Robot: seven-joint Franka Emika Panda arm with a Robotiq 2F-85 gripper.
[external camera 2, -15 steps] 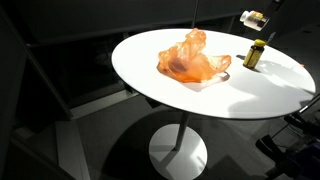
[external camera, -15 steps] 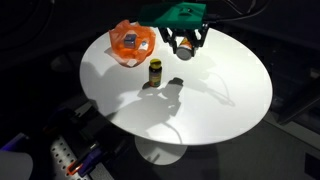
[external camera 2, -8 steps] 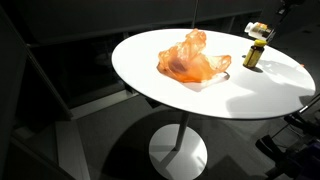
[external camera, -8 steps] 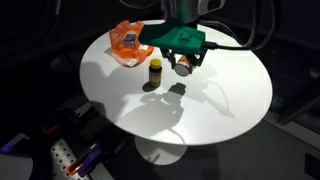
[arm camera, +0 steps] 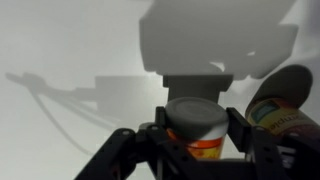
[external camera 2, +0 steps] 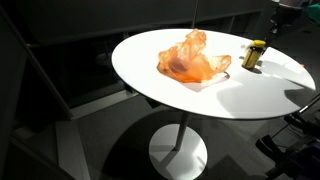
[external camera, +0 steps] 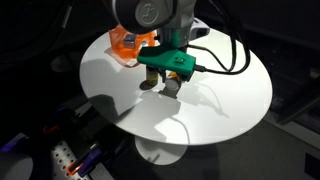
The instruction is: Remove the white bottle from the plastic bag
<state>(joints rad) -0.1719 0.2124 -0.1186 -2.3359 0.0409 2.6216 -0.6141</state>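
**Gripper.** In the wrist view the gripper (arm camera: 197, 132) enters from the bottom edge with its jaws around the bottle. One dark finger (arm camera: 122, 152) lies to one side of the frame and its partner to the other. The bottle is clamped between them. In an exterior view the gripper (external camera: 167, 88) hangs under its green mount, low over the middle of the table (external camera: 232, 102).

**Bottle.** The bottle (arm camera: 195, 120) is held tilted in the gripper. In the wrist view it sits in the gap between the two fingers, cap towards the camera, with an orange label showing below the cap. The finger pads touch its sides. In an exterior view the bottle (external camera 2: 253, 55) shows a grey cap, between the gripper's fingers. From the opposite camera a second bottle hides most of it.

**Bag.** The orange plastic bag (external camera 2: 192, 58) lies crumpled on the table (external camera 2: 140, 55). The bottle is outside it, a short way off and not touching it. In an exterior view the bag (external camera: 125, 42) lies near the far rim, behind the arm.

**Second bottle.** A rounded brown shape (arm camera: 285, 105) with a coloured label appears at the edge of the wrist view — it is a dark bottle with a yellow cap.
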